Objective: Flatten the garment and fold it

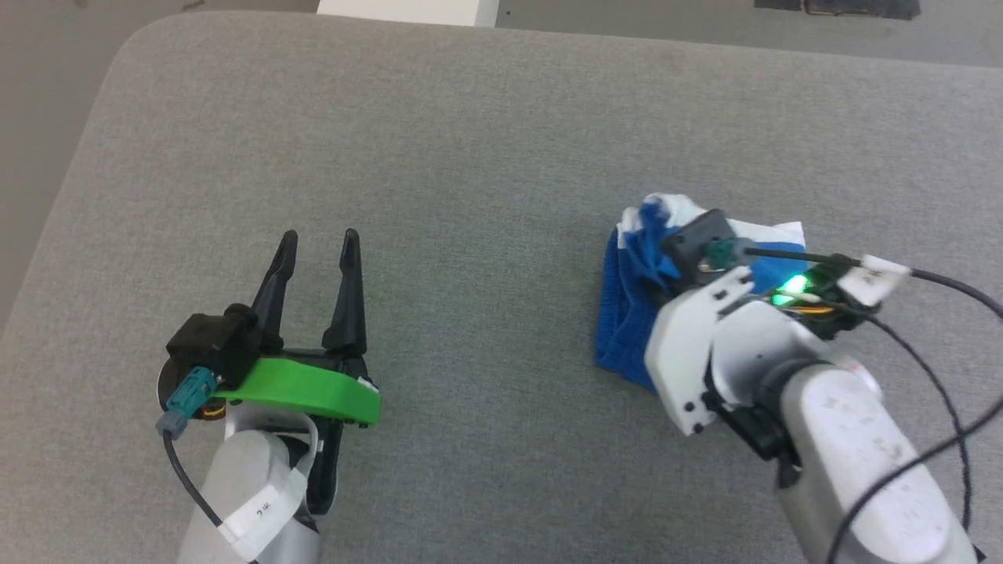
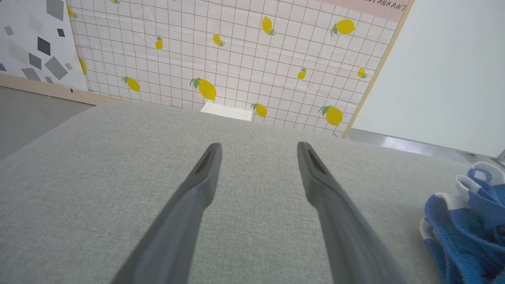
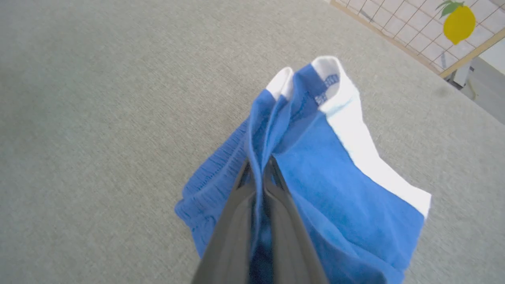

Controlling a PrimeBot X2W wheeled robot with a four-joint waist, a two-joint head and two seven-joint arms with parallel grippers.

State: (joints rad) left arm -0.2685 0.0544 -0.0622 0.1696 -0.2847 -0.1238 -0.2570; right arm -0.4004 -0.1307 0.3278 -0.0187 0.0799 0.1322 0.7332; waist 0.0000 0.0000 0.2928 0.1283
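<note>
A: On the grey cushion [image 1: 486, 125], right side, we see the garment [image 3: 339, 185] bunched up.
B: And the right gripper [image 3: 258, 167]?
A: We see it clamped on a blue fold. We log the left gripper [image 1: 317, 243] spread wide, well apart.

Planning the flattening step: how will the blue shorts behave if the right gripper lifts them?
Probably floppy: the blue shorts drape in folds around the shut right gripper. Likely light, since one pinch gathers them. The grey fabric surface may make them drag rather than slide.
</note>
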